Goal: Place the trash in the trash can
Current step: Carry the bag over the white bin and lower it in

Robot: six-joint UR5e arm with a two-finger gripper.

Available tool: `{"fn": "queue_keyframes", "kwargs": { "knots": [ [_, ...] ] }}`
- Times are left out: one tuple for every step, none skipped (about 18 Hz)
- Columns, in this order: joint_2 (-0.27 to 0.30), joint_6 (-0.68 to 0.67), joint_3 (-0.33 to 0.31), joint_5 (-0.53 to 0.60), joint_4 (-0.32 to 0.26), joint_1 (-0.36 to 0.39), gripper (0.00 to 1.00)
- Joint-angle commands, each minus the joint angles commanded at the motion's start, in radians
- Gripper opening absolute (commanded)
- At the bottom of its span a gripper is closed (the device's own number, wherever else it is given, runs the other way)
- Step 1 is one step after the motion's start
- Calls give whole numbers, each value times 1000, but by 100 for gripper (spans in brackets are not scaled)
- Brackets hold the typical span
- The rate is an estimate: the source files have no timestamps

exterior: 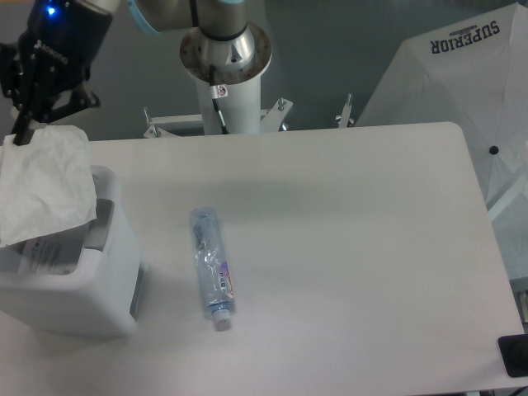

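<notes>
There is one fixed camera here, set high over the near side of the table (346,247) and tilted steeply down, so the tabletop fills most of the view. It faces toward twelve o'clock, where the arm's base column (225,74) stands just past the far table edge. It is a moderate stand-off: the table's far and right edges both show, while the left edge and part of the near edge run out of view. The trash can (78,285) sits cropped at nine o'clock, and the gripper (21,132) is at eleven, partly cut by the border. A white umbrella (445,74) fills the two o'clock corner. With only one view, nothing overlaps.
</notes>
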Motion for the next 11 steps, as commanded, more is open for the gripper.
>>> {"fn": "queue_keyframes", "kwargs": {
  "knots": [
    [0,0,-3,0,0,-5,0],
    [-2,0,-3,0,-2,-6,0],
    [-3,-2,-6,0,-2,-8,1],
    [-5,0,-12,0,0,-8,1],
    [-5,-2,-12,0,0,-8,1],
    [0,-6,-12,0,0,-9,1],
    [5,-9,-11,0,0,-9,1],
    [8,-12,-9,-3,0,-11,1],
    [12,-12,-8,-5,0,-14,1],
    [20,-14,-9,-5,-2,-20,1],
    [21,-14,-9,-5,-2,-22,1]
  ]
}}
